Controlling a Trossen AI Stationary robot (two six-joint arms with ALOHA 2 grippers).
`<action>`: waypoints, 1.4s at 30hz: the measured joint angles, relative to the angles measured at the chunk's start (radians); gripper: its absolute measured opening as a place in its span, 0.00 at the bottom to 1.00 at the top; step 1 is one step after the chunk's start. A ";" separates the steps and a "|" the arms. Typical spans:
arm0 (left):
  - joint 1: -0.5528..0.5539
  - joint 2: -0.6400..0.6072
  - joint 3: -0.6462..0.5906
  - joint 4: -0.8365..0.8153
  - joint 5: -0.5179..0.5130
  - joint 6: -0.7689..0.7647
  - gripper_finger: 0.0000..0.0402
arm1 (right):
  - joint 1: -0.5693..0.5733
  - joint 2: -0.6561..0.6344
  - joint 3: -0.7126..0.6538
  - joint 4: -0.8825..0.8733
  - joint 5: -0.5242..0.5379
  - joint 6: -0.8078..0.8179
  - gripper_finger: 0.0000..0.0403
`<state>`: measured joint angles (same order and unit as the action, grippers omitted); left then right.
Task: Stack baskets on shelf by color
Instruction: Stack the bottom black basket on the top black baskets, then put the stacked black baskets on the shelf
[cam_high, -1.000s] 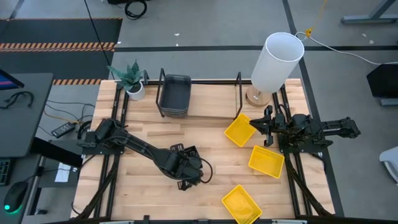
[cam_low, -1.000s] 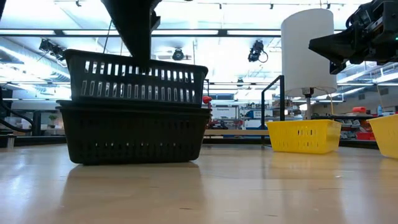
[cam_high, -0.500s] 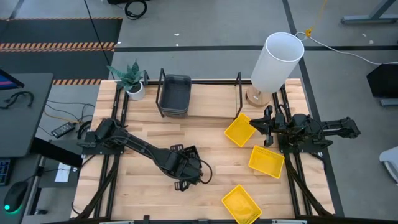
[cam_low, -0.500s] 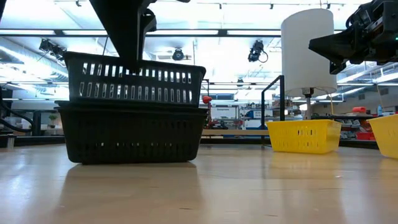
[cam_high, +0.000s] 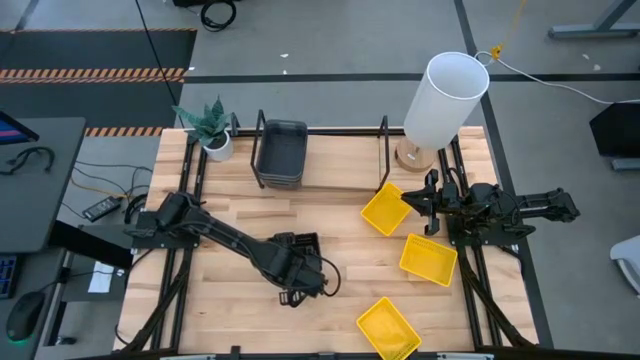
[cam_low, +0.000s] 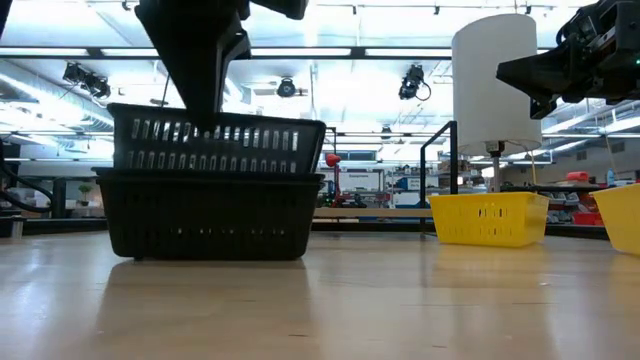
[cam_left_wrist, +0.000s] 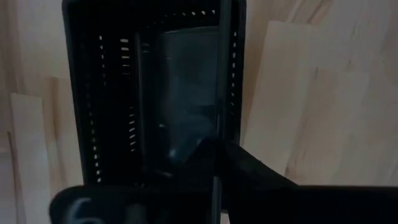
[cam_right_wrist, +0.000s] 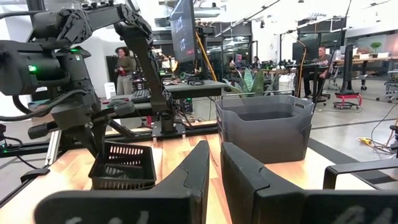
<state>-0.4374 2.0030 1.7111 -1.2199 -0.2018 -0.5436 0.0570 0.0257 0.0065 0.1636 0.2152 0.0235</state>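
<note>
Black baskets (cam_low: 212, 187) nested near table's (cam_high: 230, 218) middle, bare wood all round. Left gripper (cam_low: 200, 118) pinches upper basket's rim. Right gripper (cam_high: 425, 207), fingers narrow and empty, beside yellow basket (cam_high: 384, 211).

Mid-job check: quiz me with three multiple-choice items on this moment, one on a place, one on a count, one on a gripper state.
1. Where do the grey baskets sit?
A. on the shelf, left end
B. beside the white cylinder
C. table's front edge

2. How many yellow baskets lie on the table?
A. one
B. three
C. five

3. What is the left gripper doing?
A. hanging open, away from everything
B. shut on the rim of the top black basket
C. holding a yellow basket

Answers:
1 A: the high view shows them in the rack's left end.
2 B: three show near the right gripper.
3 B: the low view shows it clamped on that rim.
</note>
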 joint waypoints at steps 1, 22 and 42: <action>-0.003 0.004 0.000 0.001 0.000 0.000 0.04 | 0.000 0.000 0.000 0.000 0.000 0.000 0.11; -0.028 0.007 0.000 -0.193 -0.012 0.488 0.44 | 0.000 0.000 0.000 0.000 0.000 0.000 0.11; -0.129 0.007 0.000 -0.265 -0.030 0.853 0.36 | 0.000 0.000 0.000 0.000 0.000 0.000 0.11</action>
<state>-0.5667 2.0098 1.7107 -1.4853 -0.2321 0.3090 0.0570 0.0261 0.0063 0.1638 0.2150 0.0234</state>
